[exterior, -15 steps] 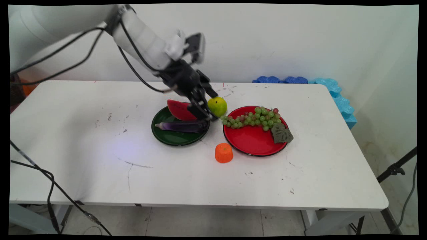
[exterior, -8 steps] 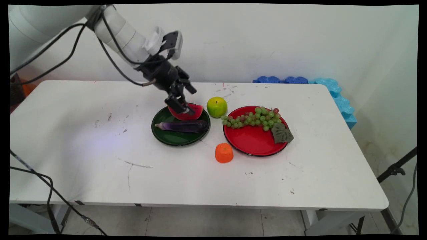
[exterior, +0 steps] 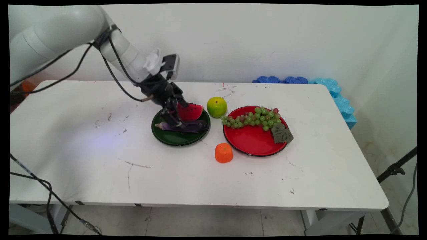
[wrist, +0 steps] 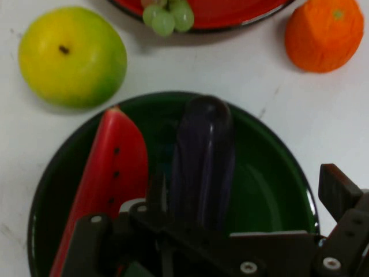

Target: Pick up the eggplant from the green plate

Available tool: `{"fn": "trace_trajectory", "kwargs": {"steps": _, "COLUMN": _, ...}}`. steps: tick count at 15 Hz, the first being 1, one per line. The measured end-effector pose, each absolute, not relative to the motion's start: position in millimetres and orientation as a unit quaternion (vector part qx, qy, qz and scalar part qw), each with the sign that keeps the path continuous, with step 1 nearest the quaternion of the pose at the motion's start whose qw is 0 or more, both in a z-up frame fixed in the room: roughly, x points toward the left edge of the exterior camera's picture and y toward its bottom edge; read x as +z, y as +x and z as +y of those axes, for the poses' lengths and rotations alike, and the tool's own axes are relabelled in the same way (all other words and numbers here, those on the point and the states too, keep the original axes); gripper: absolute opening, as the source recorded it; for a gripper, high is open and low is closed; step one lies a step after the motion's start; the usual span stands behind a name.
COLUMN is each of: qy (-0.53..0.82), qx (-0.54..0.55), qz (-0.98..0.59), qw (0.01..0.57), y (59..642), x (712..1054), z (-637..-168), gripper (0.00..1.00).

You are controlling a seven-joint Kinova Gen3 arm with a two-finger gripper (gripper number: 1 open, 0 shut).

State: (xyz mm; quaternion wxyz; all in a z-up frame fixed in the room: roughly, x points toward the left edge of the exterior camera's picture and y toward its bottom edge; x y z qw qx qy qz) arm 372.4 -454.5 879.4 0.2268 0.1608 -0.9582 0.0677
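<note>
The black two-finger gripper [exterior: 174,120] is hanging low over the dark green round plate [exterior: 166,137], its fingers standing apart on either side of the glossy purple eggplant [exterior: 196,126] lying across that plate, not clamped on it. The red watermelon wedge [wrist: 109,179] is sitting on the same plate just beside the eggplant. The yellow-green apple [exterior: 217,106] is resting on the white table [exterior: 100,160] between the green plate and the red round plate [exterior: 250,140] carrying the bunch of green grapes [exterior: 253,118], with the small orange fruit [exterior: 224,153] sitting near the red plate's front rim.

We see a glossy white rounded arm [exterior: 60,30] draped with black cables [exterior: 113,71], ending in a black gripper [exterior: 173,118] with silver screws.
</note>
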Motion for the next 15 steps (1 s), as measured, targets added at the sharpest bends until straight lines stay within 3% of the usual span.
{"fn": "trace_trajectory", "kwargs": {"steps": 13, "qy": 0.198, "qx": 0.073, "qz": -0.959, "qw": 0.191, "y": 387.1, "x": 829.9, "z": -456.5, "gripper": 1.00}}
{"fn": "trace_trajectory", "kwargs": {"steps": 14, "qy": 0.199, "qx": 0.074, "qz": -0.959, "qw": 0.189, "y": 388.3, "x": 827.3, "z": -456.1, "gripper": 0.00}}
{"fn": "trace_trajectory", "kwargs": {"steps": 15, "qy": 0.200, "qx": 0.074, "qz": -0.959, "qw": 0.189, "y": 389.1, "x": 825.6, "z": -455.8, "gripper": 0.00}}
